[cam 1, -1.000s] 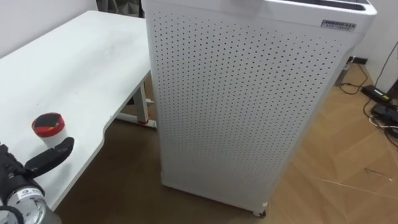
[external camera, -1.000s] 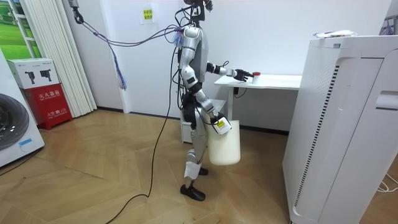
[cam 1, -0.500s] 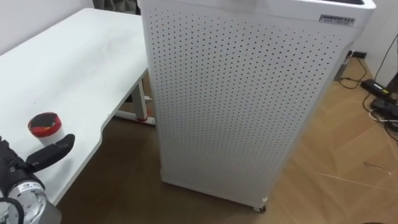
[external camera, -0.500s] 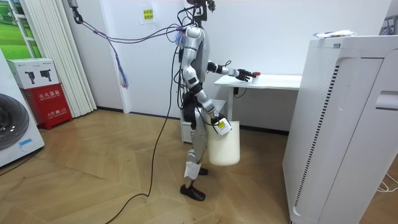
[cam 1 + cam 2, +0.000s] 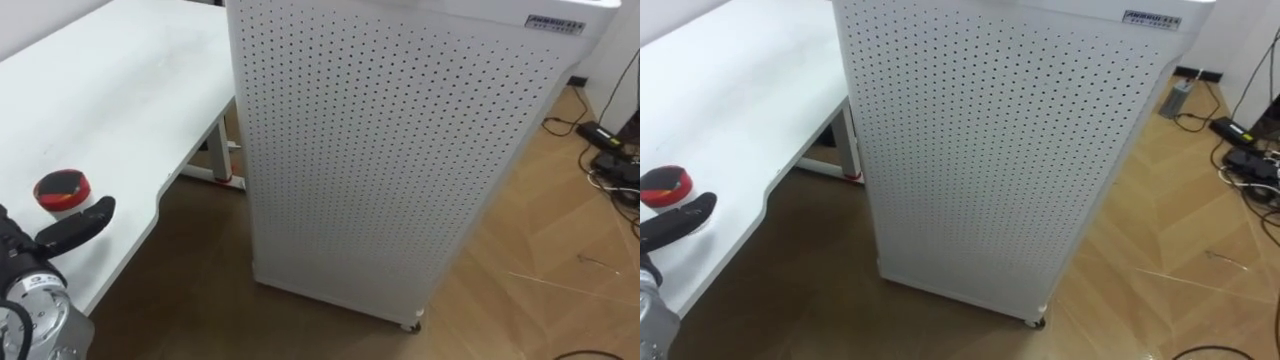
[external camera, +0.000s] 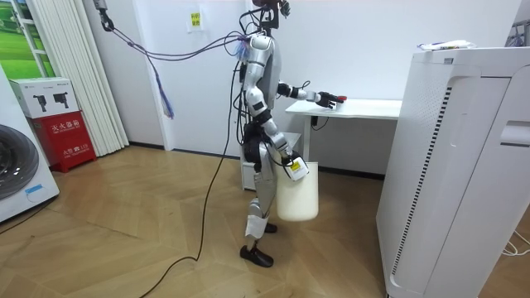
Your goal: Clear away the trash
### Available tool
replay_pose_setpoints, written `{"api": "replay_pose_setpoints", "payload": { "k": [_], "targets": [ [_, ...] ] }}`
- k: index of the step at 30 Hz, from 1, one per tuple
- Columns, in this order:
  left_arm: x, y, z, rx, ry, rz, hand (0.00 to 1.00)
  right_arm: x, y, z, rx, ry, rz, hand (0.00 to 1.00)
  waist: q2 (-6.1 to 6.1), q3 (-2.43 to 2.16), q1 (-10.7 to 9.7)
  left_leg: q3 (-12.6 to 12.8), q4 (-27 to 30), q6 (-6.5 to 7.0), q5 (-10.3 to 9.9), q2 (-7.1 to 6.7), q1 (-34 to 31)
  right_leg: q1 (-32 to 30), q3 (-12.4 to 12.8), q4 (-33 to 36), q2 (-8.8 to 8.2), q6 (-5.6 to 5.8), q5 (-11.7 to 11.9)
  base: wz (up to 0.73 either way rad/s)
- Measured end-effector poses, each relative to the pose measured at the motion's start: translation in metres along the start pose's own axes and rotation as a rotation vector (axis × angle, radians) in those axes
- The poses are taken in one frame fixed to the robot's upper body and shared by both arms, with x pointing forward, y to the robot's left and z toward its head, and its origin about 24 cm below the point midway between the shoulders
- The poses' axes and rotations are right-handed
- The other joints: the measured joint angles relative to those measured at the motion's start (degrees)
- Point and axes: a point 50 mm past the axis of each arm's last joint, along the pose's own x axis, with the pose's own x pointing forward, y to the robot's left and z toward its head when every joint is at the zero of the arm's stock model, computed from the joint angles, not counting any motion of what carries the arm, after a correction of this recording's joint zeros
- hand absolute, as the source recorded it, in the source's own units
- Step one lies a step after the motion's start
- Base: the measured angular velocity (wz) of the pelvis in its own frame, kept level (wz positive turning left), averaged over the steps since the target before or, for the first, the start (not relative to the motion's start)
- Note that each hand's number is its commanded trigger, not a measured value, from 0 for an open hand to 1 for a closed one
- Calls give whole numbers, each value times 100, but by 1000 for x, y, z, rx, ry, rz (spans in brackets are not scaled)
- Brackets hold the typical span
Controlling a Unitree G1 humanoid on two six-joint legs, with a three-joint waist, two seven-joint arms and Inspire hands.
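White table [image 5: 130, 90] runs along the robot's left. Tall perforated white cabinet [image 5: 380, 150] stands on the wood floor [image 5: 540, 250] just past the table's right edge, with loose cables [image 5: 612, 160] beyond it. Robot stands at the table's near edge, left arm reached out over the top.

Garbage: a small red-lidded cup [image 5: 60, 190], upright, close to the table's near edge. Left hand [image 5: 74, 225] sits just beside the cup on the robot's side. The one dark digit in sight is straight and clear of the cup, not wrapped on it. Right hand [image 6: 286, 160] hangs at the thigh, clamped on the rim of a white bin [image 6: 298, 197].

Step in hand, by judgement: closing on the cup. To do it well, carry the hand forward until thumb and fingers flank the cup's body below the lid, then close gently. The cup looks light and could tip or skid toward the edge if nudged first. Lift straight up before swinging across to the bin.
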Motion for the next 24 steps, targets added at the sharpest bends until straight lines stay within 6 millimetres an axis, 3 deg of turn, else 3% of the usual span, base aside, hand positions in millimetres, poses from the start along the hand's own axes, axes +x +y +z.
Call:
{"api": "replay_pose_setpoints", "payload": {
  "k": [17, 18, 19, 24],
  "targets": [
    [7, -8, 9, 39, -2, -21, 0, 2, -1, 5, -13, -3, -1, 100, -2, -3, -208, 86, 138, 2, 1, 4, -195, -159, 59, 6, 2, 5, 79, -1],
    [7, -8, 9, 38, -3, -20, 65, 2, -1, 5, -15, -4, -1, 100, -1, -2, -230, 86, 137, 2, 1, 5, -195, -159, 59, 6, 2, 4, 80, 0],
    [7, -9, 10, 38, -3, -23, 100, 2, -1, 5, -19, -4, -1, 100, 1, -1, -259, 89, 137, 2, 1, 6, -195, -161, 61, 6, 3, 3, 81, 0],
    [7, -12, 11, 37, -7, -51, 100, 2, -1, 5, -26, -3, -1, 100, 16, 8, -314, 119, 133, 3, 0, 22, -200, -175, 84, 5, 17, -2, 88, -2]
  ]
}}
